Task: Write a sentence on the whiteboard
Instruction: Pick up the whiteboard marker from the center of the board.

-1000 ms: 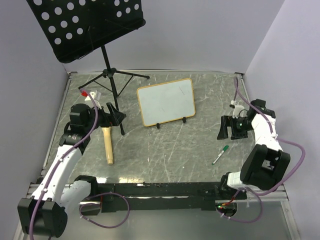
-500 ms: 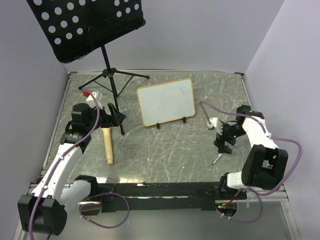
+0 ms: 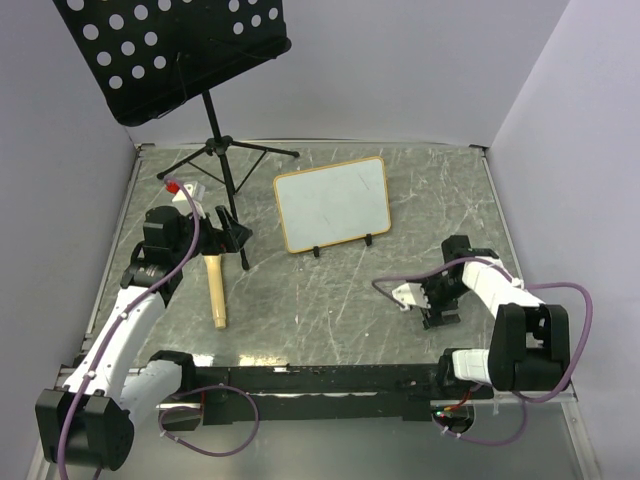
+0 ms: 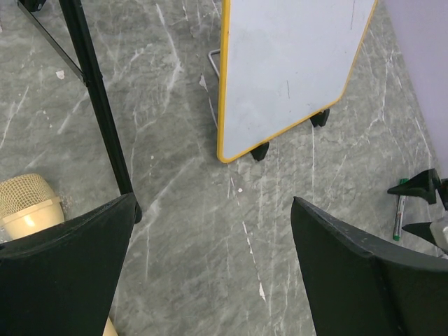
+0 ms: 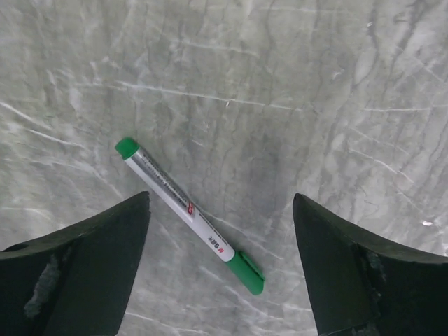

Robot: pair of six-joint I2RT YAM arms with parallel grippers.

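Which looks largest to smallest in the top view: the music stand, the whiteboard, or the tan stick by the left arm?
1. music stand, though its desk sits raised toward the camera, which flatters it
2. whiteboard
3. tan stick

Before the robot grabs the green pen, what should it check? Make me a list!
1. Right end effector open: ok.
2. White marker with green ends lying on the grey table between its fingers: ok.
3. Marker squared to the fingers: not ok, it lies diagonally.
4. Marker's cap off for writing: not ok.
5. Yellow-orange-framed rectangular whiteboard standing propped up: ok.
6. Left end effector open, apart from the whiteboard: ok.
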